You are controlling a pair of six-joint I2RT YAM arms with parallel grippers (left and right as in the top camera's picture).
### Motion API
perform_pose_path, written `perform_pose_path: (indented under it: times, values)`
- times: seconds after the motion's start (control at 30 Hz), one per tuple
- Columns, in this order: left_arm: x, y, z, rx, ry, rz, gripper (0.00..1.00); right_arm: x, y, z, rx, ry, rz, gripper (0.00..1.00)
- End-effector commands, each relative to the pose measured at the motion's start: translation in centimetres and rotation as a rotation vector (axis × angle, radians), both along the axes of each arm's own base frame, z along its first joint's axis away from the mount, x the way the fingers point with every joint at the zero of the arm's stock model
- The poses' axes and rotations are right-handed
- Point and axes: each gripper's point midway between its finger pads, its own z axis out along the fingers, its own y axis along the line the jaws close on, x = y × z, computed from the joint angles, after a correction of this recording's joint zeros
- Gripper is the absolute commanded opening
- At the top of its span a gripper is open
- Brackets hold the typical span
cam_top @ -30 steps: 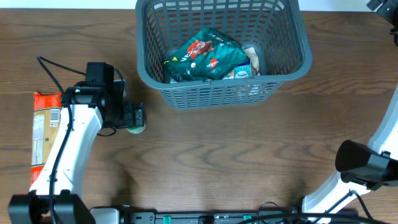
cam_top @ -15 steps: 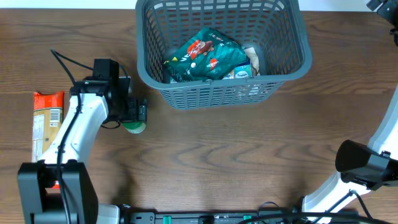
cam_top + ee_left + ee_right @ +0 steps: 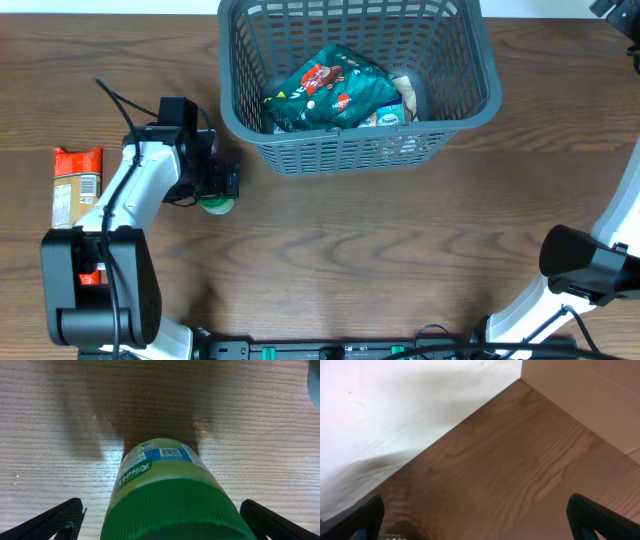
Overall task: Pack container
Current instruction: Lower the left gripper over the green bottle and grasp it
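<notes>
- Left gripper (image 3: 170,522): the jaws stand wide, one on either side of the green-lidded jar (image 3: 167,495). Neither visibly touches it, so nothing is gripped. The straddle suggests a pick being lined up.
- Green-lidded jar: it appears to stand upright on the table (image 3: 250,410), directly between the jaws, with its lid toward the wrist camera. The frame edge cuts off the near part of the lid. From overhead the gripper hides most of the jar.
- Container (image 3: 360,130): it sits near the left gripper, forward and to its right, apart from it. Its open top faces up, presumably so that goods can be lowered in.
- Green snack bag (image 3: 335,88): it lies inside the container on top of other packs, and those beneath are hard to make out.
- Orange pack (image 3: 75,180): it lies on the table behind and to the left of the left gripper. The arm hides its lower end. It is probably waiting to be packed.
- Right gripper (image 3: 475,522): it is well apart from everything above, near the table's edge. Its jaws are wide and empty, and only the fingertips show. It is likely parked clear of the work.
</notes>
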Motion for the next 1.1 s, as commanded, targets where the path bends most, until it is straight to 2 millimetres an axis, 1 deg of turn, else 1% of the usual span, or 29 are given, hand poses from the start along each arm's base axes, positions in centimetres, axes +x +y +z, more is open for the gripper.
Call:
perform_pose_path:
  times: [0.0,0.53,0.87,1.07]
  values:
    - [-0.1,0.0,-0.4,-0.001,0.007,-0.008,0.99,-0.3,0.0,0.5,0.003,-0.013,-0.012,0.99]
    - [0.2,0.0,-0.5,-0.001,-0.001,-0.004,0.98,-0.3,0.0,0.5,0.003,-0.013,-0.011,0.99]
    - [-0.8,0.1,-1.8,0.003,0.025,-0.004,0.99,-0.3,0.0,0.5,0.003,-0.013,-0.012,0.99]
    - [-0.6,0.1,-1.8,0.003,0.019,-0.004,0.98,-0.3,0.0,0.5,0.003,-0.013,-0.012,0.99]
